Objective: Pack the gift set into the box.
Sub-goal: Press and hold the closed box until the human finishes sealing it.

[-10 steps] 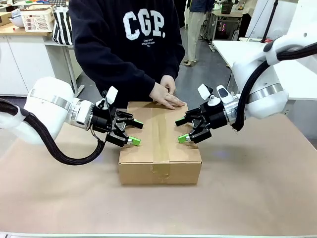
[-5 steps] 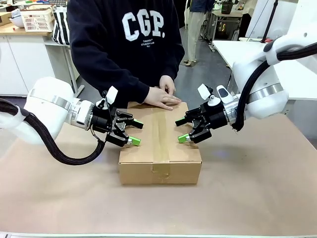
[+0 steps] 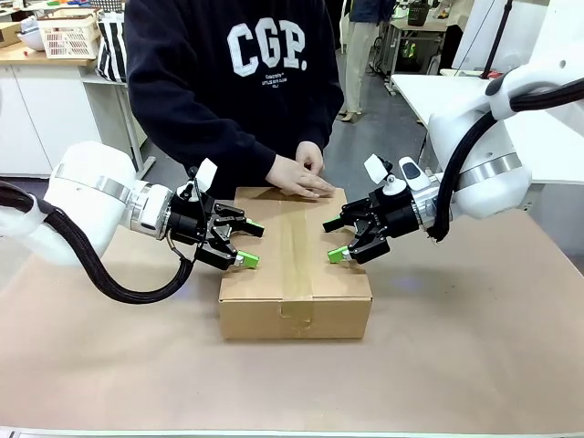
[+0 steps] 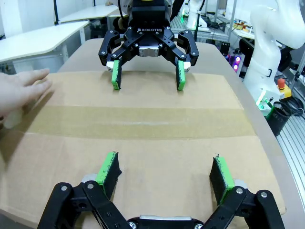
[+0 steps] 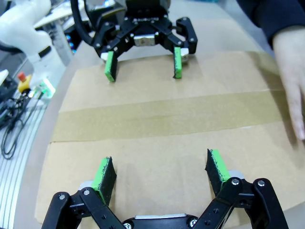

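The brown cardboard box point(image 3: 294, 265) sits closed in the middle of the table, a tape strip point(image 3: 297, 246) running lengthwise over its top. My left gripper point(image 3: 249, 243) hovers open just over the box's left edge, nothing between its fingers. Facing it, my right gripper point(image 3: 332, 241) hangs open over the right edge. In the left wrist view my own gripper point(image 4: 164, 171) frames the box top point(image 4: 143, 138) with the right gripper point(image 4: 147, 76) opposite. The right wrist view shows its gripper point(image 5: 162, 171) above the box point(image 5: 162, 129). The person's hands point(image 3: 301, 175) rest on the box's far edge. No gift set shows.
The person in a dark sweatshirt point(image 3: 233, 82) stands at the far side of the table point(image 3: 456, 347), which is covered in brown paper. A white basket point(image 3: 68, 35) sits on a counter at the back left. A white table point(image 3: 438, 91) stands at the back right.
The person's hands have shifted slightly on the box's far edge. Both grippers have stayed where they were.
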You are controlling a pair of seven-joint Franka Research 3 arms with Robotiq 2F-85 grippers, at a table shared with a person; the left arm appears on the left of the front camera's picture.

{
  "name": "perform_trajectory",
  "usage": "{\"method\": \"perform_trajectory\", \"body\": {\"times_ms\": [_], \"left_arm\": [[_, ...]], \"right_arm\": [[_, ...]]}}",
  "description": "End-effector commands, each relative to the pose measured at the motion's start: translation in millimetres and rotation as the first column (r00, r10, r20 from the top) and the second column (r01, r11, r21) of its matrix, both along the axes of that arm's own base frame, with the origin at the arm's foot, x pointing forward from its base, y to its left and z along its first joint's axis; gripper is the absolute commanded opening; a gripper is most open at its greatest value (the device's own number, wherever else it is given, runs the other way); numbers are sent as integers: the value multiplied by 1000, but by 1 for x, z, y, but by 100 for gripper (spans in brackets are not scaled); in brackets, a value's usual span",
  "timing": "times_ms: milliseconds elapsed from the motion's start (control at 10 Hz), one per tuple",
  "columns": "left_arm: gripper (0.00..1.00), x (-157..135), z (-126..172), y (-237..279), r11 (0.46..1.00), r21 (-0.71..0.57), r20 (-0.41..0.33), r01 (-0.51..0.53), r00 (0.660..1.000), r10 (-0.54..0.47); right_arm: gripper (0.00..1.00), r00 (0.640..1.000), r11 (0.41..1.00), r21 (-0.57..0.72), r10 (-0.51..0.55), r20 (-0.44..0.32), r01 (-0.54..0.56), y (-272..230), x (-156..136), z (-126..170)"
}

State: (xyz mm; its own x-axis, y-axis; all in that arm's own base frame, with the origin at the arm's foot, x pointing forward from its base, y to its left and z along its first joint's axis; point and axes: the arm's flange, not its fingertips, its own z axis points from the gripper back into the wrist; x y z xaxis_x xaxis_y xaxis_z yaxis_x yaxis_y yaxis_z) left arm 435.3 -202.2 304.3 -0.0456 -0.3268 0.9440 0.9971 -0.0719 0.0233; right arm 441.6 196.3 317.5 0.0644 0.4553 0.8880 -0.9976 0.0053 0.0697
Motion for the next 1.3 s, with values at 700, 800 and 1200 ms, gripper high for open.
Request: {"method": "perform_trajectory", "body": {"times_ms": [700, 800, 1200], "left_arm": [[100, -1, -1, 2, 1000, 6, -1, 10, 1000, -10], [100, -1, -1, 2, 1000, 6, -1, 10, 1000, -10], [100, -1, -1, 2, 1000, 6, -1, 10, 1000, -10]], "right_arm": [[100, 1000, 1000, -3, -6, -3, 6, -1, 0, -1], [100, 1000, 1000, -3, -6, -3, 6, -1, 0, -1], [100, 1000, 1000, -3, -6, -3, 6, -1, 0, -1]]}}
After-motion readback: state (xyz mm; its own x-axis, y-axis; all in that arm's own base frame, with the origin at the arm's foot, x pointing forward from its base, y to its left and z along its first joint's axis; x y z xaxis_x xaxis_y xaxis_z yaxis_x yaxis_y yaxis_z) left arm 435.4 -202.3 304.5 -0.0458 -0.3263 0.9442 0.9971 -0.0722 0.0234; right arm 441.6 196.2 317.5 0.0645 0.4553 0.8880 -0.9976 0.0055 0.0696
